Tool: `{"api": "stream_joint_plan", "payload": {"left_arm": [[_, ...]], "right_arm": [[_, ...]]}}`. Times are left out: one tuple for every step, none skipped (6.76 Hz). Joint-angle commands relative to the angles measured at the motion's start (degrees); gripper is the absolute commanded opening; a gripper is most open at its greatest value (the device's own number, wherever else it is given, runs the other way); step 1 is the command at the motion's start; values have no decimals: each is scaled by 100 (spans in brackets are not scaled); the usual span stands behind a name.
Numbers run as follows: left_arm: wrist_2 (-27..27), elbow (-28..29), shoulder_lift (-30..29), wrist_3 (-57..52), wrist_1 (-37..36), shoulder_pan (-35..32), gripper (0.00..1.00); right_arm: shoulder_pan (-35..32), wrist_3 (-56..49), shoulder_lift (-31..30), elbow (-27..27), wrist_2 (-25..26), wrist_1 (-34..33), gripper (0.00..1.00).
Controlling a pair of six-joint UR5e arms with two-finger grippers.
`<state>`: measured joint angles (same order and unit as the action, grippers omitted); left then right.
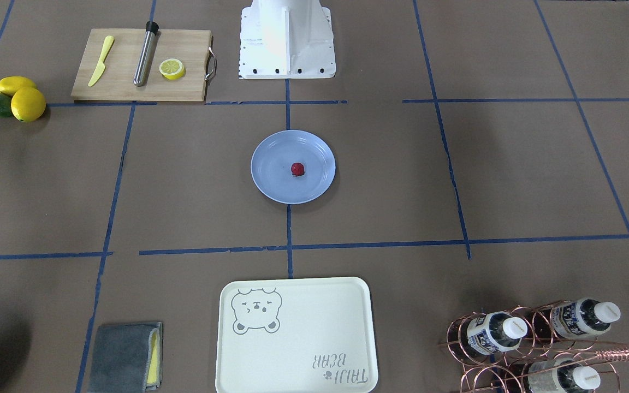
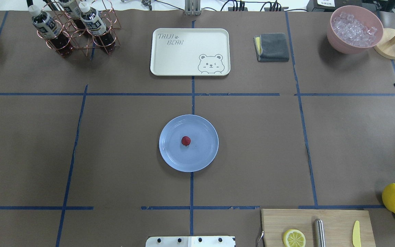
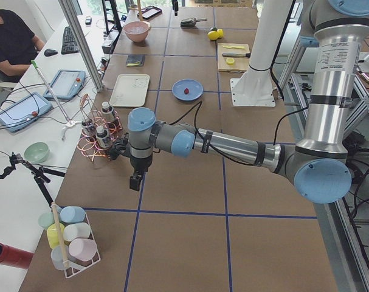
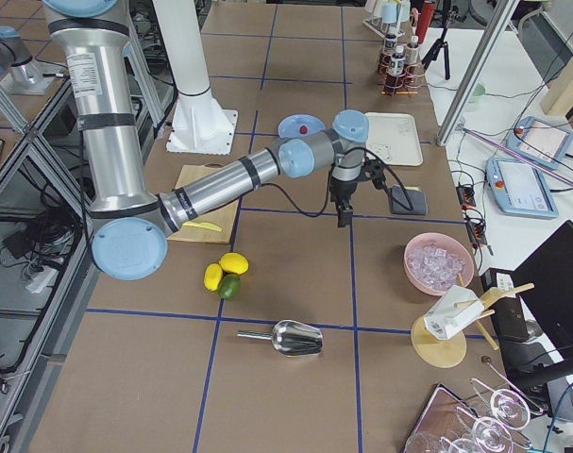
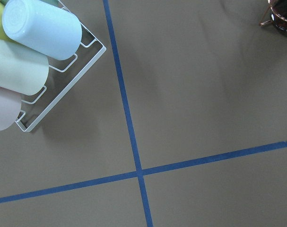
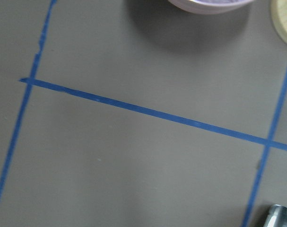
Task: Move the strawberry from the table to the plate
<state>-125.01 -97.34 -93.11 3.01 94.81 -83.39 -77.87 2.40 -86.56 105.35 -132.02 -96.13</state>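
Note:
The small dark-red strawberry point(image 1: 297, 169) point(image 2: 186, 140) lies near the middle of the round light-blue plate point(image 1: 271, 185) point(image 2: 170, 157), which sits at the centre of the brown-paper table point(image 1: 183, 191). Neither gripper appears in the front view; the right one shows at the right edge of the overhead view. The left gripper point(image 3: 135, 180) hangs over the table's left end, near the bottle rack and far from the plate. The right gripper point(image 4: 343, 219) hangs over the right part of the table, near the ice bowl. I cannot tell whether either is open or shut. The wrist views show mostly paper and tape.
A cutting board point(image 1: 140, 65) carries a lemon half, a yellow knife and a metal tube. Whole lemons point(image 1: 28, 103) lie beside it. A bear tray point(image 1: 303, 338), a grey cloth point(image 1: 126, 357), a bottle rack point(image 1: 538, 338), an ice bowl point(image 2: 355, 29) and a cup rack point(image 5: 34, 61) ring the table.

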Motion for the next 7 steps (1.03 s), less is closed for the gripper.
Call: {"api": "stream_joint_plan", "payload": {"left_arm": [[-146, 66, 248, -704, -426, -466, 100], [-425, 119, 554, -714, -428, -511, 100], [-741, 119, 757, -706, -437, -529, 100], [-822, 110, 855, -653, -437, -521, 100], [-823, 119, 856, -635, -437, -520, 100], [-823, 110, 856, -635, -428, -520, 100], [-823, 119, 856, -644, -411, -520, 100]], "right_arm": [[-876, -1179, -387, -356, -96, 7, 100], [-966, -1137, -405, -445, -96, -20, 100], [-958, -1145, -283, -585, -96, 32, 100], [-967, -1154, -291, -708, -96, 103, 100], [-1115, -1119, -300, -744, -104, 155, 100], [-1142, -1128, -308, -936, -130, 139, 100], [-1264, -1128, -309, -1181, -392, 156, 100]]}}
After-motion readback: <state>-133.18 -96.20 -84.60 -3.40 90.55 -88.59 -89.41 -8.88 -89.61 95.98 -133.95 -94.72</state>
